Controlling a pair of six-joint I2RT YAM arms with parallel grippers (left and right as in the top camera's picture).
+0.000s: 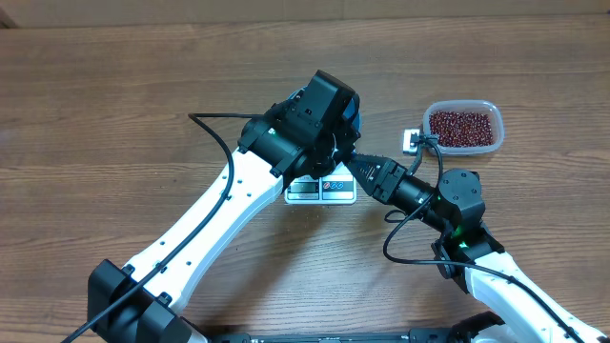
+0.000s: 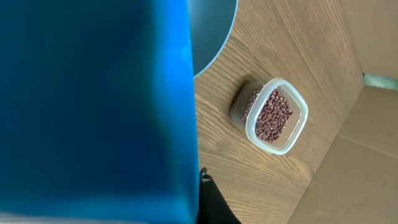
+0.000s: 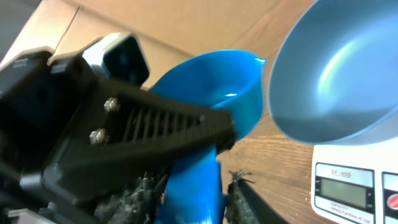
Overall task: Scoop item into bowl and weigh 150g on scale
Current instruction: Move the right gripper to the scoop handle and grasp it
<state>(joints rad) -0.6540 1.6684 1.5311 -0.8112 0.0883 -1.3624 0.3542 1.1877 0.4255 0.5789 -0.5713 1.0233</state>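
A small blue scoop (image 3: pixel 217 87) hangs empty beside the round blue bowl (image 3: pixel 336 74), which stands empty on the white scale (image 3: pixel 354 180). My left gripper (image 1: pixel 332 141) is shut on the scoop; one of its black fingers (image 3: pixel 161 121) lies clamped across it. In the left wrist view the scoop (image 2: pixel 93 106) fills the left side. The scoop's handle also runs between the fingers of my right gripper (image 3: pixel 199 193), which stand open with a thin gap on each side. The red-brown beans (image 1: pixel 462 127) lie in a clear tub (image 2: pixel 297 132) to the right of the scale (image 1: pixel 321 191).
Both arms meet above the scale at the table's middle, and the left arm hides most of the bowl from overhead. A loose black cable (image 1: pixel 205 121) arcs over the wood to the left. Cardboard walls (image 2: pixel 360 168) stand beyond the tub.
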